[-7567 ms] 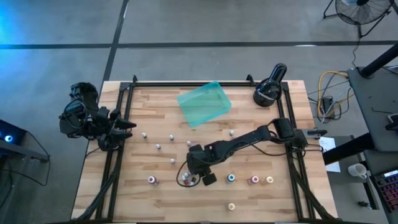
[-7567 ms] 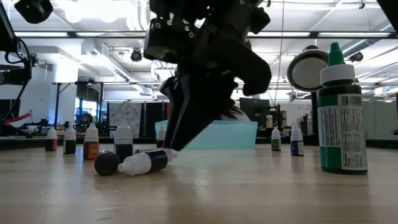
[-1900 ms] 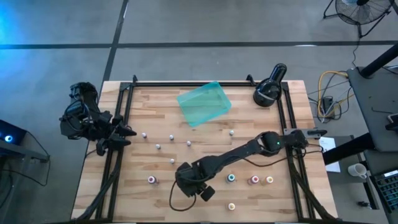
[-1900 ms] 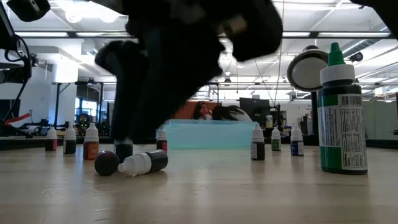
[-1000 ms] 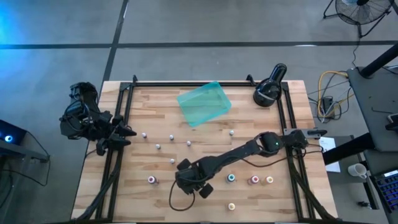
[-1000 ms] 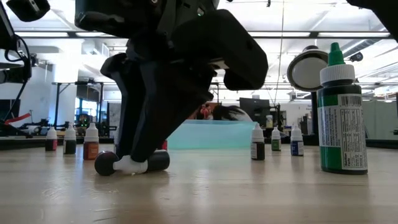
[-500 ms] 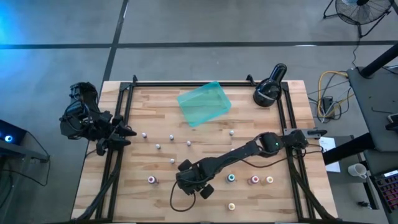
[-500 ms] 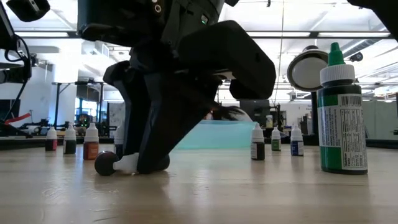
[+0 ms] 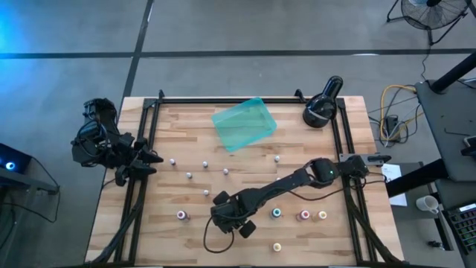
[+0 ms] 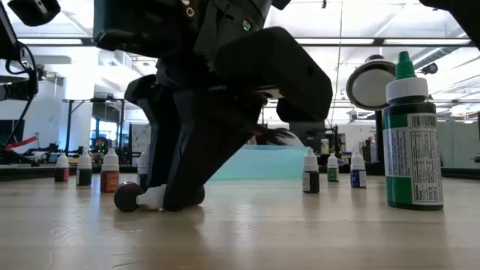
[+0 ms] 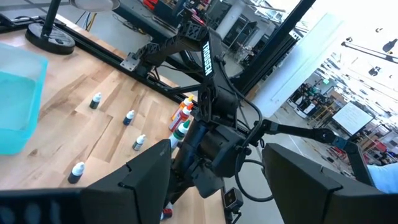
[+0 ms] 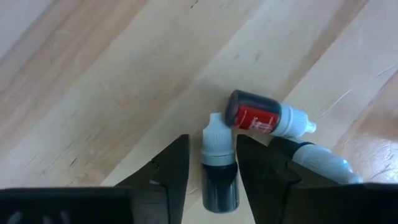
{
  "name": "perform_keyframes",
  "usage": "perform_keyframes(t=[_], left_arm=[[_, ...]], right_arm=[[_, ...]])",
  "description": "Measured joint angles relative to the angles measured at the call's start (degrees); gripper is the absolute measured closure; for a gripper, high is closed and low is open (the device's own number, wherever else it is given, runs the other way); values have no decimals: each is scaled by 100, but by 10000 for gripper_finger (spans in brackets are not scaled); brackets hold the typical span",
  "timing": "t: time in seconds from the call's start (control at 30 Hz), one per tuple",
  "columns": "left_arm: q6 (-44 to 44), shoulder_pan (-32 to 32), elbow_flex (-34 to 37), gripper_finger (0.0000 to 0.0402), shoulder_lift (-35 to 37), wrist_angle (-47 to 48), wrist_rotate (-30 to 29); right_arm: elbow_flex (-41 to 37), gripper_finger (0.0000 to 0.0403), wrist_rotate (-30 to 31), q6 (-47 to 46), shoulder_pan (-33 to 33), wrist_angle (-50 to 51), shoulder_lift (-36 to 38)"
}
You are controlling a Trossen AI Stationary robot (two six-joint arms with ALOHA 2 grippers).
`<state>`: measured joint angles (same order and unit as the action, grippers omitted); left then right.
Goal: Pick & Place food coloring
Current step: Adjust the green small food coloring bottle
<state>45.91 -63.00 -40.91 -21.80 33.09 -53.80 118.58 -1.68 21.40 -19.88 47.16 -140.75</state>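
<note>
Small white-capped food coloring bottles stand scattered over the wooden table, among them a pink one (image 9: 182, 215) and a teal one (image 9: 276, 213). My right gripper (image 9: 223, 216) points steeply down at the near middle, open. Its fingers stand on either side of a dark bottle (image 12: 219, 180) that lies on its side on the wood, white cap (image 12: 217, 140) pointing away from the wrist. A red-labelled bottle (image 12: 255, 116) lies just beyond that cap. In the low view the fingers (image 10: 180, 191) reach the table and cover most of the lying bottle. My left gripper (image 9: 152, 156) waits open at the table's left edge. My right gripper comes from above, slanting, with its fingers along the lying dark bottle. One finger (image 12: 264, 171) stands right against the bottle's side (image 12: 236, 180), and bare wood shows between the other finger (image 12: 171, 171) and the bottle. I cannot tell whether either finger touches it.
A translucent teal tray (image 9: 244, 123) lies at the far middle, and a black round lamp-like device (image 9: 321, 108) stands at the far right. A large green bottle (image 10: 411, 142) stands close to the low camera. A third lying bottle (image 12: 323, 163) lies beside the right finger.
My right gripper has settled slightly lower over the lying bottle. In the low view its near finger now covers the bottle's dark body, which showed a second ago. A dark white-capped bottle now stands in front of the tray's right part, where none stood before.
</note>
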Motion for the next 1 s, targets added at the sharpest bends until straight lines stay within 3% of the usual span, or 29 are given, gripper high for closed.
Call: perform_keyframes(t=[0.33,0.63,0.87,1.0], left_arm=[[35,1,1,177,0,1,0],[76,2,0,177,0,-1,2],[72,1,2,177,0,0,2],[70,1,0,177,0,-1,2]], right_arm=[[0,333,1,-1,0,-25,0],[317,331,27,-758,-16,-84,-11],[344,331,-1065,-1216,-127,90,-10],[341,331,-1102,-1055,-192,47,-10]])
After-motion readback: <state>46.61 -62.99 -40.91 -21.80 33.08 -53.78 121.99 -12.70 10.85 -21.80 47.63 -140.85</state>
